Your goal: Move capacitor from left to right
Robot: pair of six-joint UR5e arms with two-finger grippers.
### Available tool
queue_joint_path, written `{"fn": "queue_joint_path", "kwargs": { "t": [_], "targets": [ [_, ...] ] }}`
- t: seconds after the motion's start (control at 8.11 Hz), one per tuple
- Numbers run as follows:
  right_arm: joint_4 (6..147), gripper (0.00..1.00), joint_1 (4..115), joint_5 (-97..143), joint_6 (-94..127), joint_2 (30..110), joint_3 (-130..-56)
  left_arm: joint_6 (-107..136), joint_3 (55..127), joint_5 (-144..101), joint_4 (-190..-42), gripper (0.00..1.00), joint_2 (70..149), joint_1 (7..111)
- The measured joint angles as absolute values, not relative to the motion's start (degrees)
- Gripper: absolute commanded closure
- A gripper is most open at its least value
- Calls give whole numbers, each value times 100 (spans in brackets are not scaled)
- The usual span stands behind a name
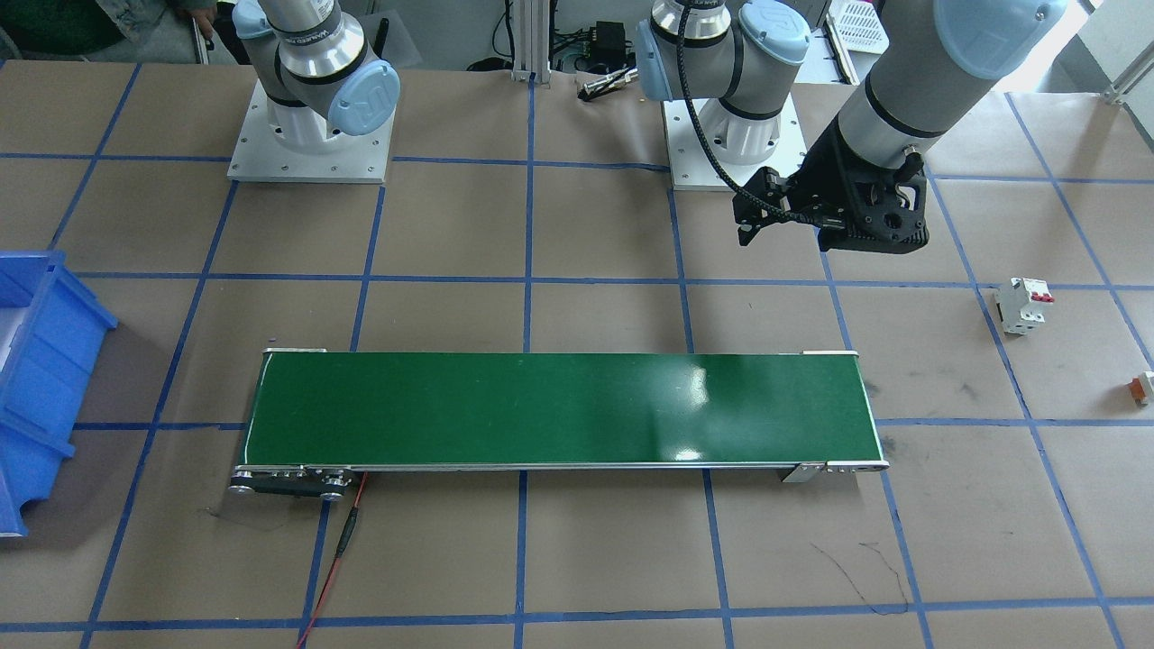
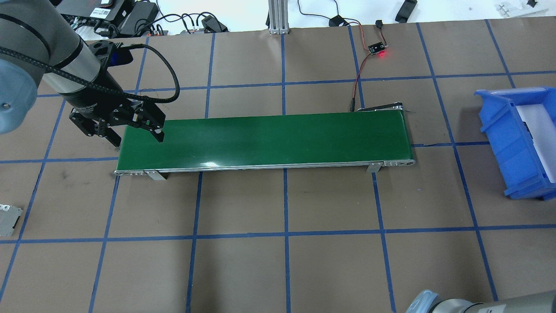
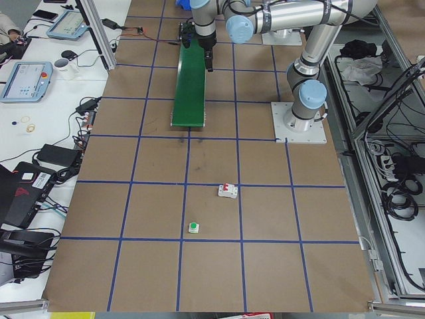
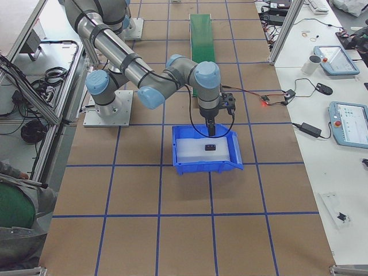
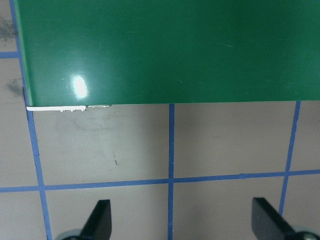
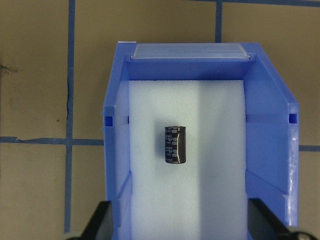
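Capacitor (image 6: 175, 145) lies on its side on the white foam pad (image 6: 215, 165) inside the blue bin (image 6: 272, 150). It is about mid-pad and clear of the bin walls. It has a dark sleeve with pale printing, and nothing is gripping it.

Right tool (image 6: 181, 225) hangs above the bin and looks straight down at the capacitor. Its fingers (image 6: 101, 220) are spread wide apart and hold nothing, with a clear gap down to the part. In the right side view we see the same arm poised over the bin, the tool pointing down.

Left tool (image 2: 137, 138) hovers over the robot's-left end of the green conveyor belt (image 2: 269, 139), at the belt's edge and above it without touching. We see both its fingers (image 5: 100, 220) set far apart with nothing between them. Below them are the brown surface (image 2: 260, 208) and its blue tape grid.

The bin sits on the surface past the opposite end of the belt. A white circuit breaker (image 1: 1026, 305) with red switches stands on the surface on the robot's left, well apart from the belt. A small orange-and-white part (image 1: 1143, 386) lies near it by the frame edge. A red wire (image 1: 338, 550) trails from the belt's motor end.
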State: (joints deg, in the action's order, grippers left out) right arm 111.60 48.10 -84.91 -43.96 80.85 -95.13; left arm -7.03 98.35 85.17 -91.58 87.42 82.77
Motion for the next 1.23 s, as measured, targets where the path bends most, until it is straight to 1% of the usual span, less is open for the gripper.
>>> {"fn": "queue_joint_path", "kwargs": {
  "t": [0.25,0.49,0.74,1.23],
  "targets": [
    [10706,0,5078,-8535,-3658,8631,-9463,-703,9835,8517,-9158,0,8741,8278],
    [10362,0,5710,-8552,-2816,8996,-9452,-703,9835,8517,-9158,0,8744,8277],
    [10236,0,6494,-8518,-1986,9126,-9444,-703,9835,8517,-9158,0,8742,8276],
    [10209,0,8080,-8549,-340,9121,-9440,-703,9835,8517,-9158,0,8744,8271]
  ]
}}
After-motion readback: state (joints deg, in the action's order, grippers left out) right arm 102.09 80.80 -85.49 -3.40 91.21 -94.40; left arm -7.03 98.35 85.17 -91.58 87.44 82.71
